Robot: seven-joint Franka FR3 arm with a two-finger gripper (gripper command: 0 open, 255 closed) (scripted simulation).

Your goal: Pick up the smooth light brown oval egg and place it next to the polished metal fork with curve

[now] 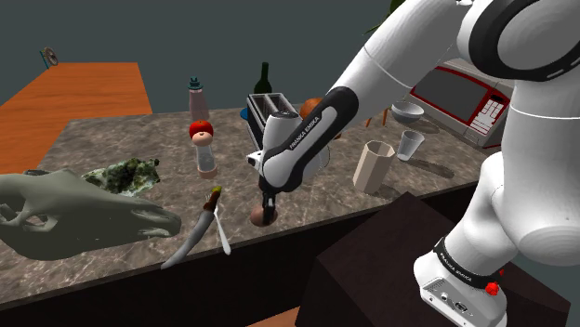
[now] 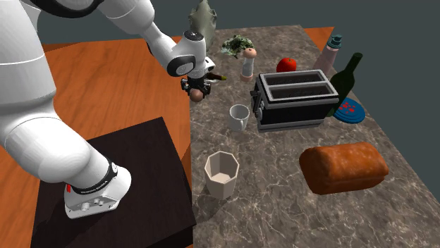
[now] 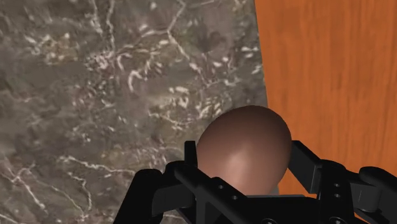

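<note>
With the gripper (image 1: 267, 213) clamped on the egg (image 3: 245, 147), carry it low toward the fork (image 1: 223, 234) at 8 o'clock in the shoulder view, releasing gently against rolling.

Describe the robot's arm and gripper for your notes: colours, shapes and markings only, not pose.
The glossy white arm is built of rounded tubular segments with dark bands at the joints. Its dark forearm cover carries white lettering. The white base has a lettered black band and a small red mark. The gripper is all black, with two angular fingers.
</note>
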